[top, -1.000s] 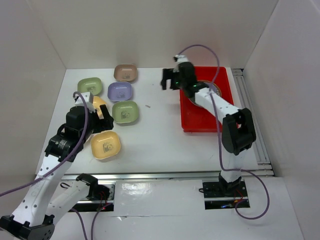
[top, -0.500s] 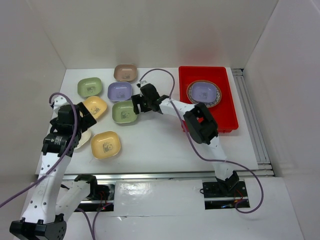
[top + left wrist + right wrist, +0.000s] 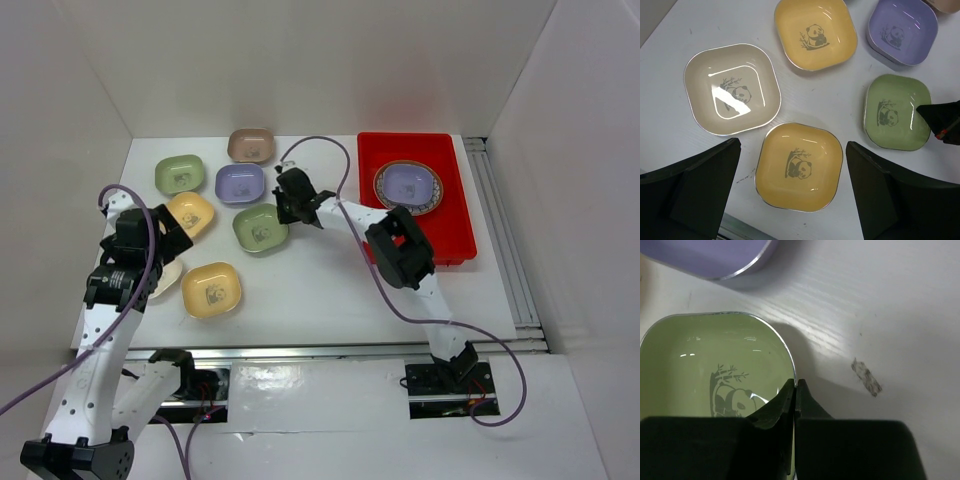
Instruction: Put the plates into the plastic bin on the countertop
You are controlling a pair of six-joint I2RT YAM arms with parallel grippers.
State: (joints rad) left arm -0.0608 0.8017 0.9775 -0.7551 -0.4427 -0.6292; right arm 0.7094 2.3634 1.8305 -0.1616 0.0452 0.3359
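Note:
My right gripper (image 3: 291,206) is shut on the right rim of a green plate (image 3: 261,228); in the right wrist view the fingertips (image 3: 795,386) pinch that rim of the green plate (image 3: 700,370). My left gripper (image 3: 172,245) hangs open high above a yellow plate (image 3: 800,167), which lies between its fingers (image 3: 700,185) without touching them. On the countertop (image 3: 320,280) also lie a cream plate (image 3: 731,89), a second yellow plate (image 3: 815,32), a lilac plate (image 3: 240,183), another green plate (image 3: 180,174) and a tan-pink plate (image 3: 250,145). The red plastic bin (image 3: 455,215) holds the round brown-rimmed plate (image 3: 408,186).
White walls close in the countertop on three sides. A metal rail (image 3: 505,250) runs along the bin's right side. The left arm partly covers the cream plate in the top view. A small scuff mark (image 3: 866,376) lies on the surface right of the held plate.
The right arm swung from the bin over to the green plate and shut on its rim; the plate shifted slightly right. The left arm drew back toward the left.

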